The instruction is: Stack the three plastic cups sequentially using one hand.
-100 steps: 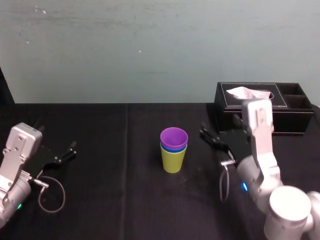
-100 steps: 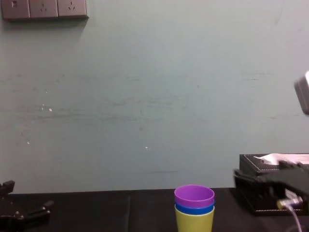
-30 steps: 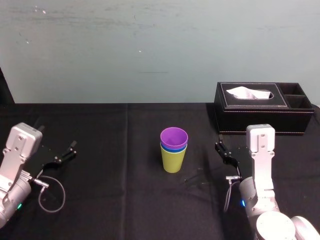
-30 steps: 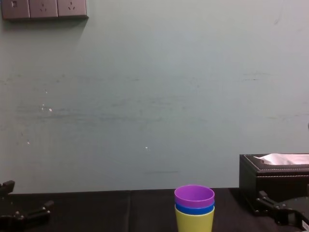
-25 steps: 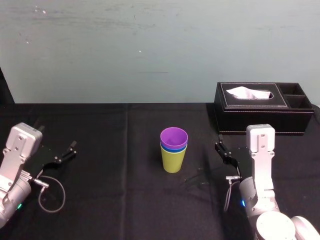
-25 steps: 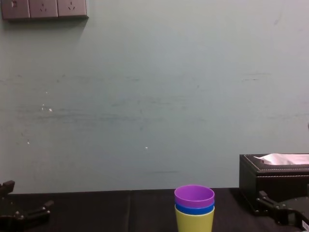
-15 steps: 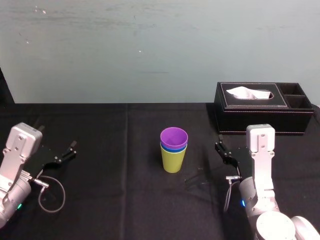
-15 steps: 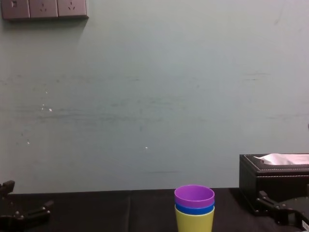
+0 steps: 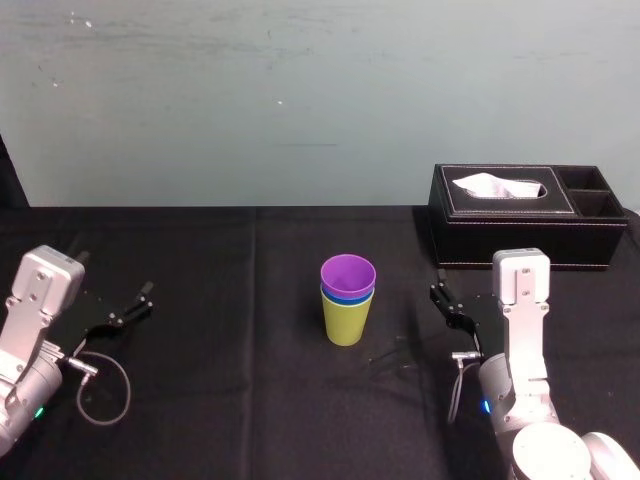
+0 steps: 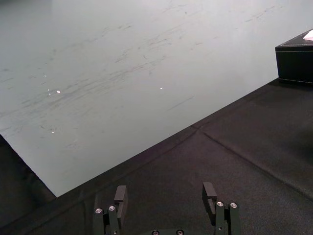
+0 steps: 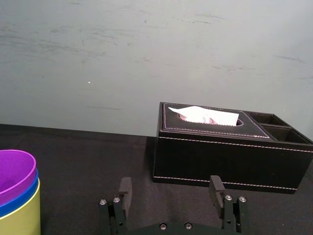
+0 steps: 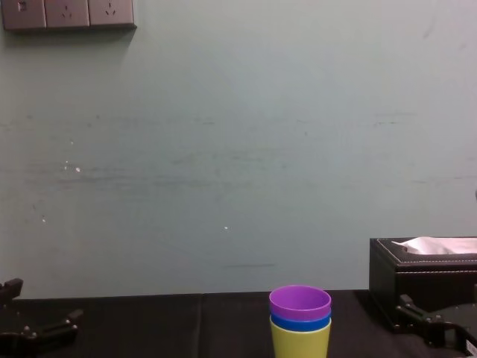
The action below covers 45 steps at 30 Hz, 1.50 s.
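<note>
A smooth tapered purple plastic tumbler (image 9: 347,271) is nested in a blue tumbler (image 9: 347,296), itself in a yellow-green tumbler (image 9: 346,322), mid-worktop (image 9: 230,380). The right end effector (image 11: 170,186), spread and empty, should be moved only away from the stack. The left end effector (image 10: 165,192) is parked, also spread.

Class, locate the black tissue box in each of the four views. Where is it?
Head view: black tissue box at right, before the wall.
Chest view: box at lower right edge, right of the stacked cups.
Left wrist view: its corner, far across the tablecloth.
Right wrist view: box beyond the open right end effector.
Shared landmark: the wall behind it.
</note>
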Motion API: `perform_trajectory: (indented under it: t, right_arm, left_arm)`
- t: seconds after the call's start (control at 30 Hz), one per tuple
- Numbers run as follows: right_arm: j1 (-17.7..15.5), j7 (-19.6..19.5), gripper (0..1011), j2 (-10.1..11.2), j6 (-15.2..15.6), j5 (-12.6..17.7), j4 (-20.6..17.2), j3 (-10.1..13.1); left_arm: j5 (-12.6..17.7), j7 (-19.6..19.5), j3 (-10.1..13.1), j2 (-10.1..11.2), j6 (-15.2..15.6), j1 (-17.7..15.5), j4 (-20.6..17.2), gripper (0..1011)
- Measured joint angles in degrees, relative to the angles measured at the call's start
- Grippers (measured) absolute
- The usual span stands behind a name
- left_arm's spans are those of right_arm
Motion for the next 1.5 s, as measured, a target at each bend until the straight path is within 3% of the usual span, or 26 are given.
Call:
perform_trajectory:
  t: [1.5]
  right_arm:
    - [0.00,0.00,1004,0.00,0.00,0.00,0.00,0.00]
  left_arm:
    - [0.00,0.00,0.00,0.00,0.00,0.00,0.00,1000]
